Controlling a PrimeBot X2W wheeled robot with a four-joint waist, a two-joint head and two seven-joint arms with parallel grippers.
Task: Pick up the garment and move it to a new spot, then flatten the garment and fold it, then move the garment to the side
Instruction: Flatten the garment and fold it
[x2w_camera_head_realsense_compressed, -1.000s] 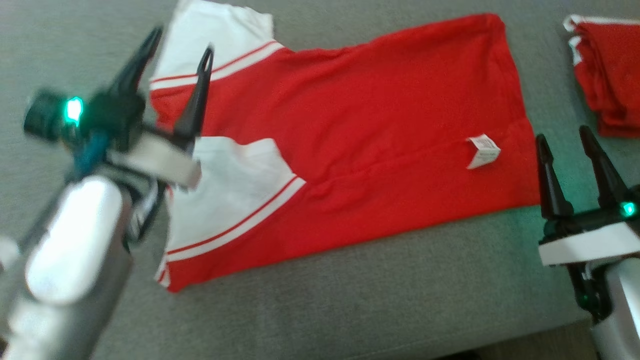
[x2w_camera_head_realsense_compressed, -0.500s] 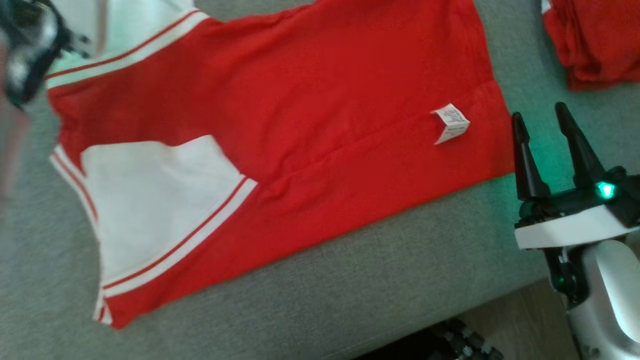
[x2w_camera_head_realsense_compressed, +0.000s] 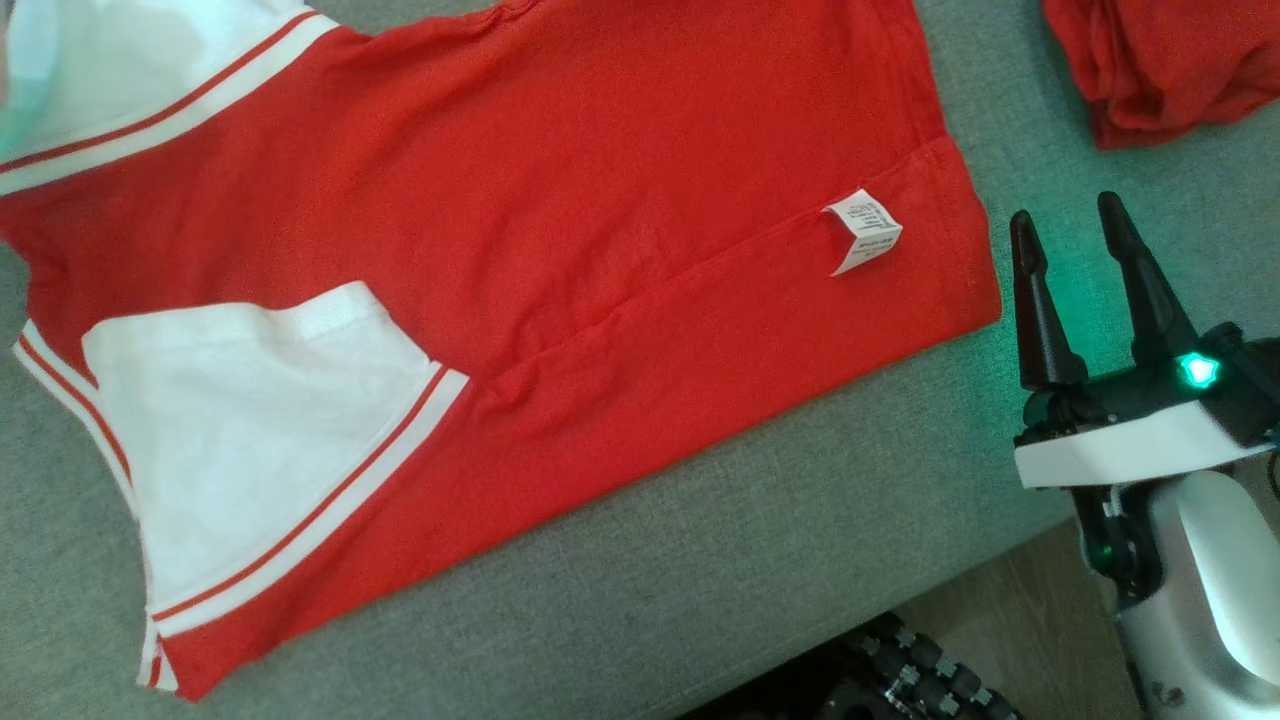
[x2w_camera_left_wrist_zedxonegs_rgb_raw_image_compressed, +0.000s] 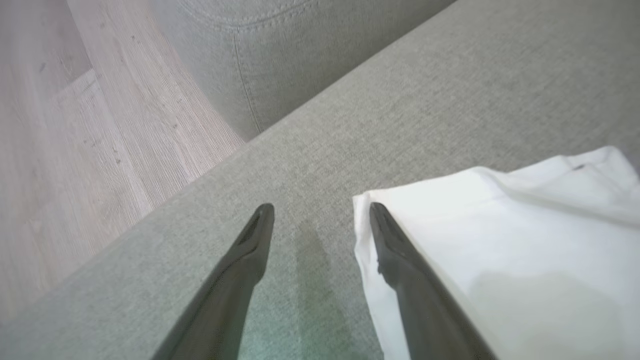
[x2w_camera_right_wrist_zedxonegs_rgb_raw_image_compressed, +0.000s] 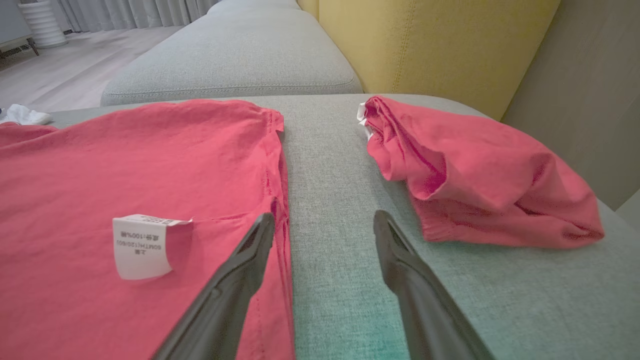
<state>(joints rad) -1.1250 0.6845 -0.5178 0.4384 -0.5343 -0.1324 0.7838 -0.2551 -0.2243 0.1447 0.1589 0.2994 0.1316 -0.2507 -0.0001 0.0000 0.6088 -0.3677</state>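
Grey sofa seat (x2w_camera_head_realsense_compressed: 700, 560), garment (x2w_camera_head_realsense_compressed: 600, 180) lengthwise left-right, hem (x2w_camera_head_realsense_compressed: 968, 235) rightward, left gripper (x2w_camera_left_wrist_zedxonegs_rgb_raw_image_compressed: 320, 212) and right gripper (x2w_camera_head_realsense_compressed: 1065, 210) parted, empty

Seat: we see a grey woven sofa cushion (x2w_camera_head_realsense_compressed: 700, 560) across the head view | Floor: our left wrist view has pale wood planks (x2w_camera_left_wrist_zedxonegs_rgb_raw_image_compressed: 75, 150) at 9 o'clock | Back: yellow upholstered backrest (x2w_camera_right_wrist_zedxonegs_rgb_raw_image_compressed: 425, 40) at 1 o'clock in our right wrist view | Far: second grey cushion (x2w_camera_right_wrist_zedxonegs_rgb_raw_image_compressed: 235, 55) at 12 o'clock, pale curtains (x2w_camera_right_wrist_zedxonegs_rgb_raw_image_compressed: 125, 10) at 11

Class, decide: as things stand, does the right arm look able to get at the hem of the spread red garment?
Probably yes: the right tool stands open beside the hem of the garment, with only bare sofa between.
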